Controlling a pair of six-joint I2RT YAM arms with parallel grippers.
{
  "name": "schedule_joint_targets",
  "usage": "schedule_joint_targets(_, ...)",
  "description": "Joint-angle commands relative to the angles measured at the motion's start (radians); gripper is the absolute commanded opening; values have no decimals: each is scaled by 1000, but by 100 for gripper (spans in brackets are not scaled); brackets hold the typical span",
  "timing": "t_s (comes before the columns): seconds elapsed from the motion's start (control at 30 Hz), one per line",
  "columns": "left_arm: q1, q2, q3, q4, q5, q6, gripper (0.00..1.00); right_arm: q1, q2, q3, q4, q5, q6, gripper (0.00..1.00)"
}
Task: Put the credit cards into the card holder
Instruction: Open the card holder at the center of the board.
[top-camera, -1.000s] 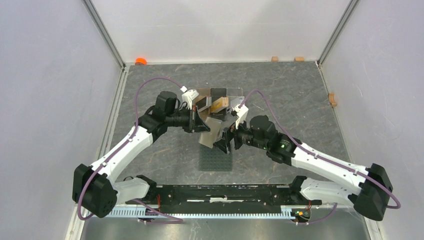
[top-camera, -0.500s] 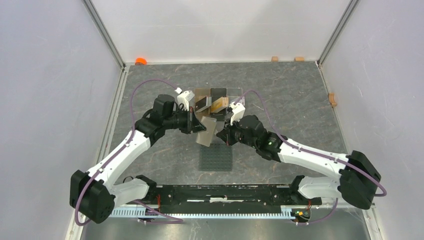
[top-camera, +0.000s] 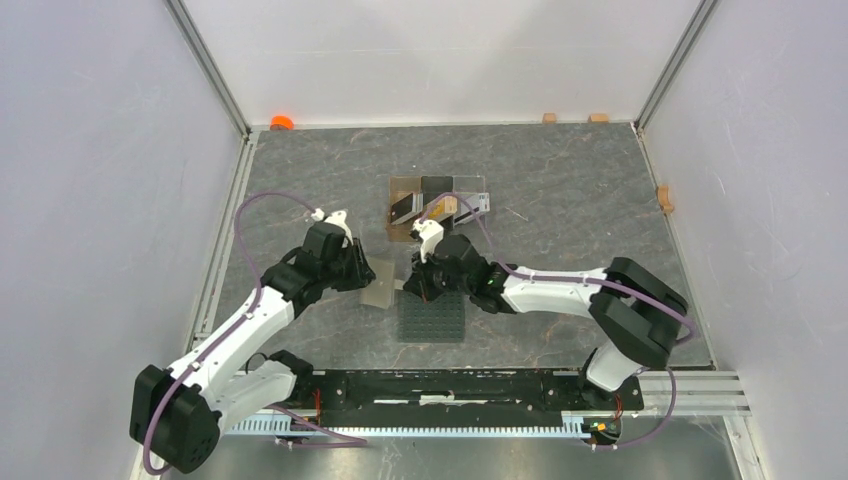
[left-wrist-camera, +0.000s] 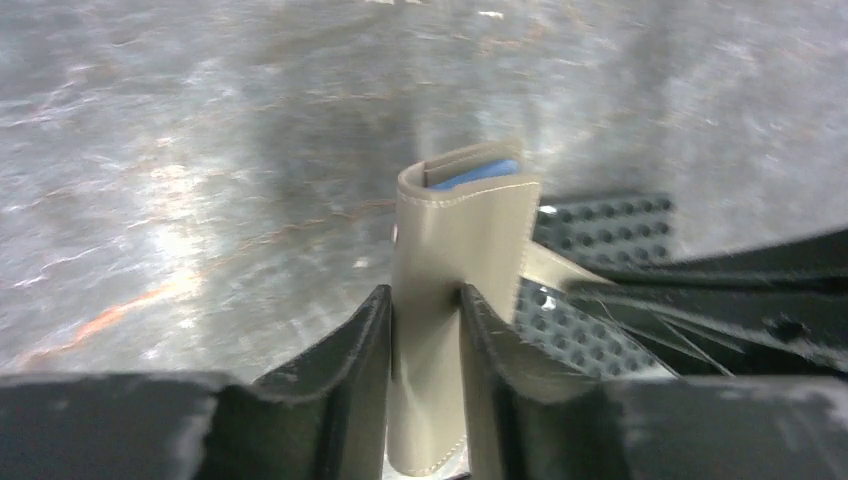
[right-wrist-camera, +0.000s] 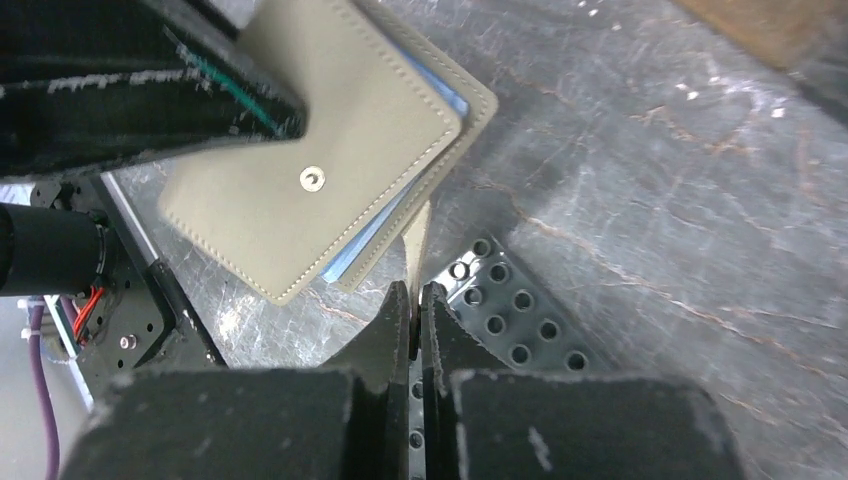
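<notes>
Both arms have come down and toward the near left over the last second, away from the clear stand (top-camera: 462, 188) where the credit cards (top-camera: 437, 208) lean. The left gripper (left-wrist-camera: 425, 330) pinches the olive card holder (left-wrist-camera: 462, 225) by one edge, holding it low over the table (top-camera: 560, 190), just beside the studded mat (top-camera: 432, 318). The right gripper (right-wrist-camera: 415, 300) is pressed together on the holder's thin snap tab (right-wrist-camera: 418, 235). Blue pockets show at the holder's edge, and I see no card in them. The two arms seem to be opening and steadying the holder, so every card is yet to go in.
</notes>
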Motion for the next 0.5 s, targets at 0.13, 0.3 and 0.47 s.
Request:
schedule_joint_targets(0.13,24,22,-29,-8,-273,-62,86,16,62,71,-26,-6,-13,0)
schedule_joint_targets(0.3,18,47,-39,89,-120,-22,94,16,42,84,-76,4,-34,0)
schedule_joint_targets(0.47,-2,102,-60,183,28,4,98,16,25,79,-100,30,-40,0)
